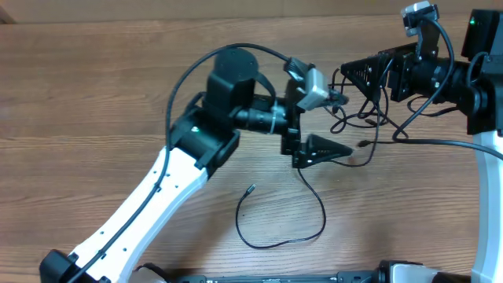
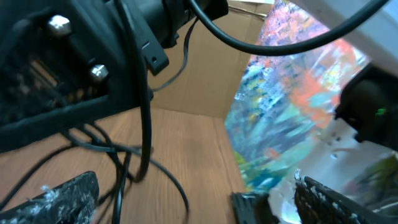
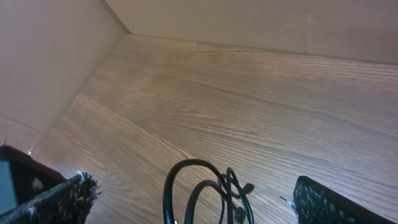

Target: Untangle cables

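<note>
The cables (image 1: 357, 114) form a small black tangle hanging above the wooden table between my two grippers. One longer cord (image 1: 302, 224) trails from it toward the front in a wide loop ending in a small plug (image 1: 251, 187). My left gripper (image 1: 344, 124) is open beside the tangle, holding nothing. In the left wrist view thin cords (image 2: 115, 149) hang in the air between its spread fingers (image 2: 53, 199). My right gripper (image 1: 350, 75) is open just behind the tangle. Its wrist view shows cable loops (image 3: 205, 186) between the wide-apart fingers (image 3: 326, 205), hanging from the gripper.
The right arm's own thick black cable (image 1: 440, 143) hangs in the air at the right. A colourful sheet (image 2: 292, 93) and cardboard wall show past the table's edge in the left wrist view. Bare wood (image 3: 236, 87) stretches ahead of the right gripper.
</note>
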